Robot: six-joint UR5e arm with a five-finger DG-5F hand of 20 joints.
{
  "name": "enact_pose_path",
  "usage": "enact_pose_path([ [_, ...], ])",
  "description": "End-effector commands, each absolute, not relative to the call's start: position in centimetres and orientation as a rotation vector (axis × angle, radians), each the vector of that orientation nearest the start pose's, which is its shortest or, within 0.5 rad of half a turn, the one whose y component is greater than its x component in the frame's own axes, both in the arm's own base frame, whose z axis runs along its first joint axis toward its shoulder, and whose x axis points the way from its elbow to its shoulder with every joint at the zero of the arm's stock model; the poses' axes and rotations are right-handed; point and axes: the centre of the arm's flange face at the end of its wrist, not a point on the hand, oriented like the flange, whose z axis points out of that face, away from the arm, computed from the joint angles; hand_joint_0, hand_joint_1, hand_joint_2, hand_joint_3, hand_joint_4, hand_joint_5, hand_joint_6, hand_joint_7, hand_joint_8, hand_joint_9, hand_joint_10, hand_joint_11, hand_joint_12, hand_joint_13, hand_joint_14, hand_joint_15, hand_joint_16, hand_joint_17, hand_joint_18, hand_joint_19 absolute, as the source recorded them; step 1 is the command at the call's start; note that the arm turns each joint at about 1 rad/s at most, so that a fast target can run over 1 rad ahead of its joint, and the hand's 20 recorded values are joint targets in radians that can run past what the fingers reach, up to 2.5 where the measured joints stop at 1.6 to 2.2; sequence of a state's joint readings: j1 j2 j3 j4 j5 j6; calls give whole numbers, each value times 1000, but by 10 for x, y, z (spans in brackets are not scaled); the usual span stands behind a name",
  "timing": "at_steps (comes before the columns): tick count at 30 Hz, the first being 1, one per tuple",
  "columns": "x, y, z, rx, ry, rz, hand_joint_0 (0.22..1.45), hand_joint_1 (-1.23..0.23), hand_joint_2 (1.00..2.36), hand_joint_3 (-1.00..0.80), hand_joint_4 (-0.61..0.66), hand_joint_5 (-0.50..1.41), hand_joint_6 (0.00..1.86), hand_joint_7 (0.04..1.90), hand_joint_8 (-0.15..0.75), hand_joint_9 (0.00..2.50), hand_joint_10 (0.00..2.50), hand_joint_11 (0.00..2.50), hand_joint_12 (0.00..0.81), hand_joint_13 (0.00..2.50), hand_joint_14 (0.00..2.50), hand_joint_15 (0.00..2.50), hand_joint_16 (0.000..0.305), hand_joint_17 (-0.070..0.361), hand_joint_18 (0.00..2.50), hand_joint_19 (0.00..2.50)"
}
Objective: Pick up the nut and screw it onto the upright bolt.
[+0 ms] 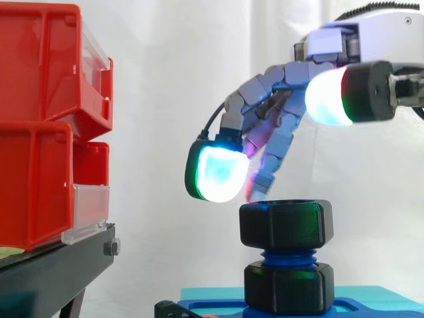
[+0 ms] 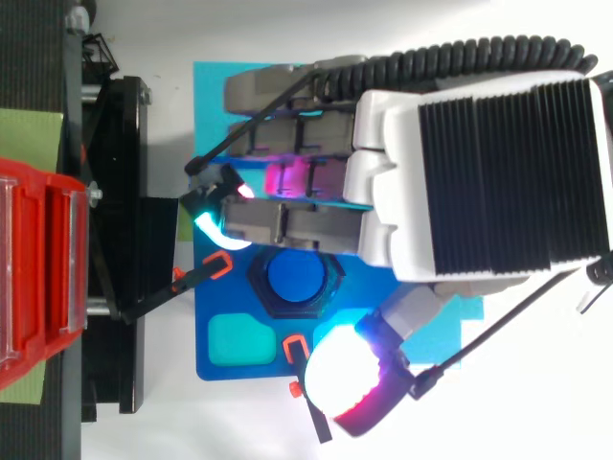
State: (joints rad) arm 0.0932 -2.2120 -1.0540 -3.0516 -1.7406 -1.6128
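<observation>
The nut (image 1: 286, 224) sits atop the upright bolt (image 1: 286, 256), axis vertical, just below the hand (image 1: 265, 86); its fingers are spread, gripping nothing.

Side view: close, level with the black hexagonal plastic nut (image 1: 285, 223), facing the white curtain (image 1: 165, 99); red plastic bins (image 1: 40, 126) at its left edge.
Top view: close, straight down onto the blue plastic base plate (image 2: 215, 316); bins again at the left edge.
Shared: nut, blue threaded bolt (image 2: 296, 276), plate, bins.
</observation>
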Motion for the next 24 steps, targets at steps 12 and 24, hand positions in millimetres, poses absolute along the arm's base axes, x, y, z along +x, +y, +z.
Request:
enact_pose_path([
  [12,748,-14,349,-221,1587,219,427,3,1000,-500,125,-104,502,708,197,175,0,0,370,0,0,0,47,106,0,0],
  [24,747,-12,344,-207,1602,238,430,-6,1000,-500,129,-82,502,748,198,204,0,0,368,0,0,0,47,106,0,0],
])
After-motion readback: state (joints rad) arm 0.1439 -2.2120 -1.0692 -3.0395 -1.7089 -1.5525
